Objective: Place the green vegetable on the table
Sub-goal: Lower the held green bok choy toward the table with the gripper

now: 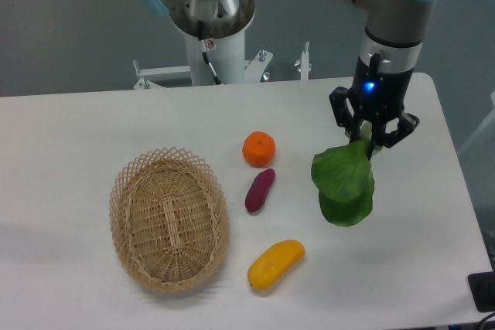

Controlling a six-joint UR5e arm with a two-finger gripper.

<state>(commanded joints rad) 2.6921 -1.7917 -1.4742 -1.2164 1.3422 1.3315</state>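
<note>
We have single fixed view only. Camera sits high at near edge of table, facing far side, tilted steeply down. Medium distance: nearly whole tabletop fits, right near corner cut off. Arm base at far edge, top cropped. Floor beyond looks grey, perhaps slightly blurred. No second view for overlap.

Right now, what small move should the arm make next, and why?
Probably move left a little, toward the basket. The pincer grips the green vegetable by its stem, leaves hanging over bare table, clear of the orange and the eggplant piece.
</note>
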